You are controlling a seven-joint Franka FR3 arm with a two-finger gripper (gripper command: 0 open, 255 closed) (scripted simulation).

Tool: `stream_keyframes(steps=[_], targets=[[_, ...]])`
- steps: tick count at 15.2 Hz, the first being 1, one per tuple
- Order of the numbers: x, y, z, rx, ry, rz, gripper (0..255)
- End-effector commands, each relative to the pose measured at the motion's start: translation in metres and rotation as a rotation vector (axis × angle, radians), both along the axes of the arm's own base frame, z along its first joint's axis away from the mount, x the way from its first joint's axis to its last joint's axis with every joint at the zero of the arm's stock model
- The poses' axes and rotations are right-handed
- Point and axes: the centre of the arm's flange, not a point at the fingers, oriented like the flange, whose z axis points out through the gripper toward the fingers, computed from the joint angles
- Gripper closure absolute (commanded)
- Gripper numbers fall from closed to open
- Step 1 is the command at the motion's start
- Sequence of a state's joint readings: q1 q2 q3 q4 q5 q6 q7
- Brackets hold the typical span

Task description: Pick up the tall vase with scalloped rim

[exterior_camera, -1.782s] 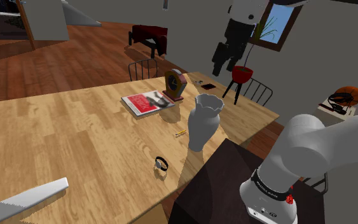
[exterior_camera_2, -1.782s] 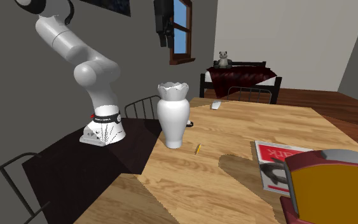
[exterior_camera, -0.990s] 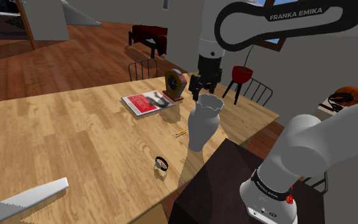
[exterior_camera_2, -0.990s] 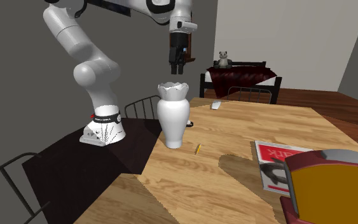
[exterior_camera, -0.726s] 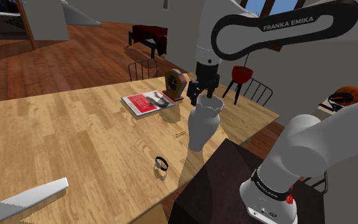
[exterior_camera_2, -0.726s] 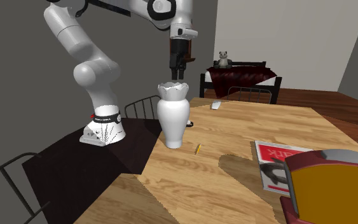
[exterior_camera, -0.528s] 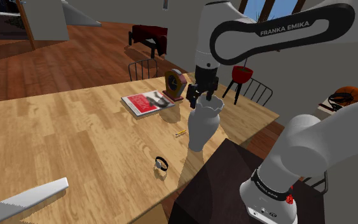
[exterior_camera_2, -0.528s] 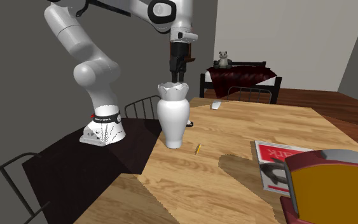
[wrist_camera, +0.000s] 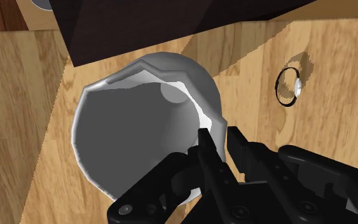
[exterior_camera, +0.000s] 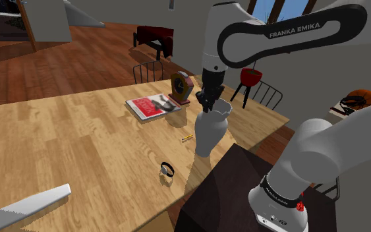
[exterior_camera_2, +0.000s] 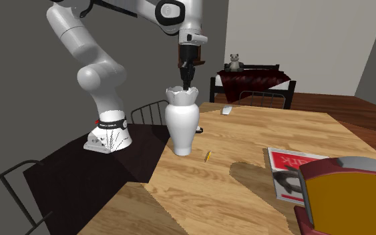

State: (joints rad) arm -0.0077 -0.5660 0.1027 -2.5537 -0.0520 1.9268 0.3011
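Shoulder view: the white arm arches over from the dark stand (exterior_camera: 220, 191) and points the black gripper (exterior_camera: 208, 103) straight down onto the mouth of the vase (exterior_camera: 207, 132). The vase is pale grey-white and tall, with a narrow neck and a scalloped rim. It stands upright on the wooden table (exterior_camera: 78, 145), close to the edge that meets the stand. A small yellow pencil (exterior_camera: 186, 138) lies on the table just beside the vase's foot. A small black ring-shaped thing (exterior_camera: 167, 169) lies nearer the camera, apart from the vase. Beyond the vase sit a clock (exterior_camera: 182, 87) and a red-covered magazine (exterior_camera: 149, 106), neither touching it.

In the second exterior view the gripper (exterior_camera_2: 187, 83) hangs vertically, its tips reaching down to the rim of the vase (exterior_camera_2: 181, 123). The vase rests on the table (exterior_camera_2: 260, 193), not lifted.

The wrist view looks down into the hollow of the vase (wrist_camera: 126, 127). The gripper (wrist_camera: 217, 135) is almost closed, with only a narrow gap left. Of its fingers (wrist_camera: 204, 153), one reaches inside the mouth and the other stays outside. The thin wall of the rim is pinched between them, so the gripper has hold of the vase by its rim and touches nothing else. The black ring (wrist_camera: 288, 88) lies on the table off to one side, well apart from the gripper.
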Motion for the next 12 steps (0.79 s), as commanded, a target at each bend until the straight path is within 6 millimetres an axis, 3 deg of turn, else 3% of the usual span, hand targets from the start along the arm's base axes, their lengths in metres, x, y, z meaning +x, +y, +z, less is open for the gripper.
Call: stream_keyframes(steps=[1, 12], targets=[[0.000, 0.000, 0.000, 0.000, 0.001, 0.000, 255], [-0.001, 0.000, 0.052, 0.000, 0.001, 0.000, 255]])
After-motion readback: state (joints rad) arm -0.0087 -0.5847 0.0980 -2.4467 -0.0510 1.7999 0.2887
